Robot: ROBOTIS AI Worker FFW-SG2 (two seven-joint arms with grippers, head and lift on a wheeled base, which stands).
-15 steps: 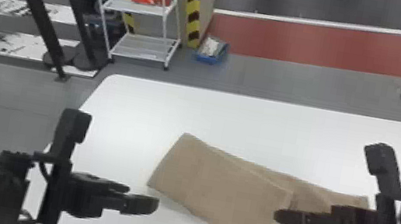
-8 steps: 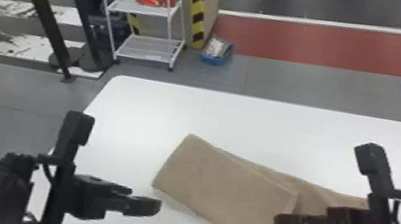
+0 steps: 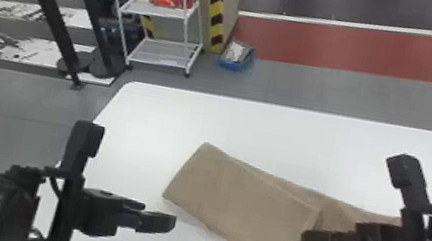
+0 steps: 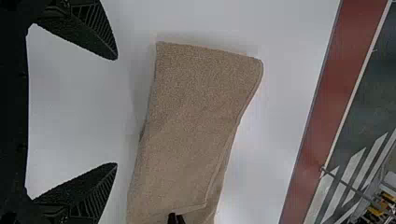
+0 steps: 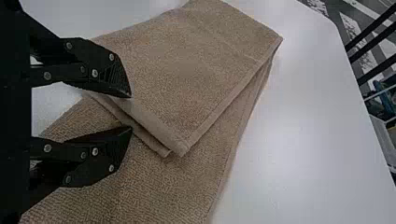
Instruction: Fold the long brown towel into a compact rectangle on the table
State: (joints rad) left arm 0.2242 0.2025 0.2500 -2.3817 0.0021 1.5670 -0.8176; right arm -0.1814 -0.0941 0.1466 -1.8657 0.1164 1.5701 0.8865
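Nearest, the left gripper [image 4: 116,111] holds off from the towel [image 3: 238,207] over bare worktop [image 3: 308,147], its fingers wide apart. The right gripper [image 5: 130,113] sits at the towel's folded flap [image 5: 187,79] with its fingers parted, one to each side of the flap's edge, clamped on nothing. The step looks like squaring or taking that edge: best to keep level, pinch the flap's layers together and spare the lower layer [image 5: 154,186] — a deep bite could drag both. The exposed tail probably wants folding in afterwards. The right wrist view gives the doubled hems at the flap's corner [image 5: 181,147] and the gap between the fingers; the head view gives the towel's whole skewed lie — and, beyond the worktop, a white rack [image 3: 170,12].
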